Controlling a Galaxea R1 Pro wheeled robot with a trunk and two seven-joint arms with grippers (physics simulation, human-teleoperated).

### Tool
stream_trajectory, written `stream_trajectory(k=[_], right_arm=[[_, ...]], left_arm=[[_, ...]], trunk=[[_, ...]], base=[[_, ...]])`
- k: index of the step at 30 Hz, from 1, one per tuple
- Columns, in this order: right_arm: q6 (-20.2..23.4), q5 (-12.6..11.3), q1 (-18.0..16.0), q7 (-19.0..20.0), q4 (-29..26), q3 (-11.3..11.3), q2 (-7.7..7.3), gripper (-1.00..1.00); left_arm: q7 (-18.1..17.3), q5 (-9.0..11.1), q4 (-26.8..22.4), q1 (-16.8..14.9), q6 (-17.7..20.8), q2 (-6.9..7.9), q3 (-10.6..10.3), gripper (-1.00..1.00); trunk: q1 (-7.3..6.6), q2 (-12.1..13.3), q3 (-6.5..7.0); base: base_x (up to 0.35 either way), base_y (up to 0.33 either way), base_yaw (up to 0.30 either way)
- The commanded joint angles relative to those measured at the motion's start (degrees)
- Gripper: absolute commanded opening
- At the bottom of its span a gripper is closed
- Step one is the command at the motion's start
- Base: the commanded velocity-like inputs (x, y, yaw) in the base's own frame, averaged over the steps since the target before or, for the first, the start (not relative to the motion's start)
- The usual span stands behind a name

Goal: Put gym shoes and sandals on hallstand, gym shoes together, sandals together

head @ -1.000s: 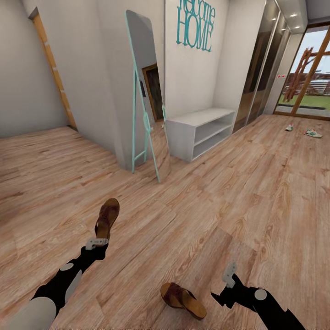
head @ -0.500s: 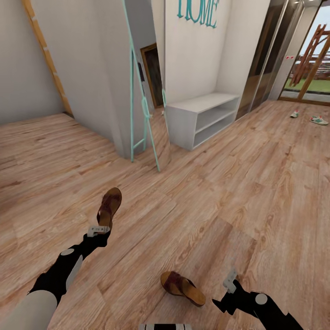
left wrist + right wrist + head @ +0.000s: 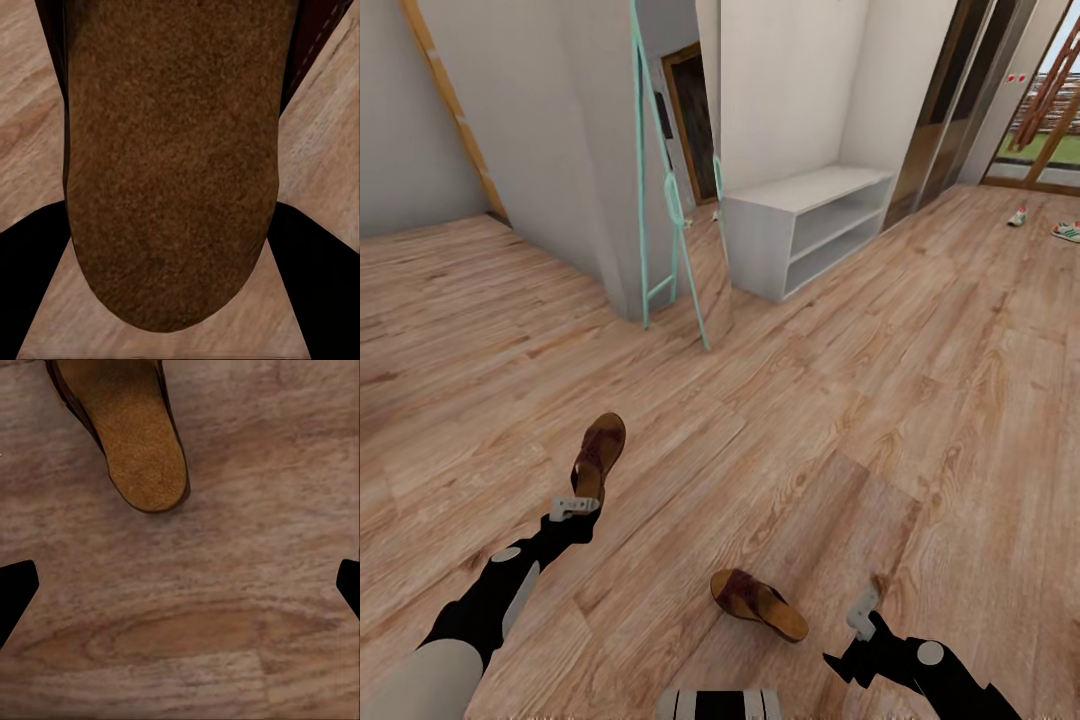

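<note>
Sandals are being collected: the left gripper (image 3: 574, 507) is already clenched on one sandal (image 3: 599, 455) heel. The right gripper (image 3: 862, 612), spread wide, is being held beside the other sandal (image 3: 758, 605), not yet aligned.

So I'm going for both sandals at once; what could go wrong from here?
The left hand sits right at the heel of the left sandal, so closing may nudge it along the floor. The right hand stands open beside the other sandal, not over it: it could close on nothing.
</note>
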Motion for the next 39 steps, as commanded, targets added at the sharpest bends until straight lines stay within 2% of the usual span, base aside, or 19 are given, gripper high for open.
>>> stream_trajectory(k=[1,16,30,39], right_arm=[[-0.24,0.58,-0.02,0.04,-0.06,0.12,-0.03,1.00],[-2.44,0.48,-0.02,-0.08,-0.28,-0.05,0.22,1.00],[-3.07,0.48,-0.02,-1.01,-0.39,-0.04,0.32,1.00],[-3.01,0.48,-0.02,-1.01,-0.24,-0.04,0.32,1.00]], left_arm=[[-0.40,0.14,-0.08,-0.01,0.36,-0.04,0.27,-1.00],[-0.61,0.27,0.38,0.10,-0.39,-0.18,0.30,-1.00],[-0.62,0.38,0.47,0.03,-0.45,-0.19,0.30,-1.00],[-0.62,0.48,0.48,0.05,-0.45,-0.21,0.30,-1.00]], trunk=[[0.01,-0.04,-0.36],[0.01,-0.04,-0.73],[0.01,-0.04,-0.73],[0.01,-0.04,-0.73]], base=[[0.000,0.000,0.000],[0.000,0.000,0.000],[0.105,0.001,0.000],[0.109,0.104,0.000]])
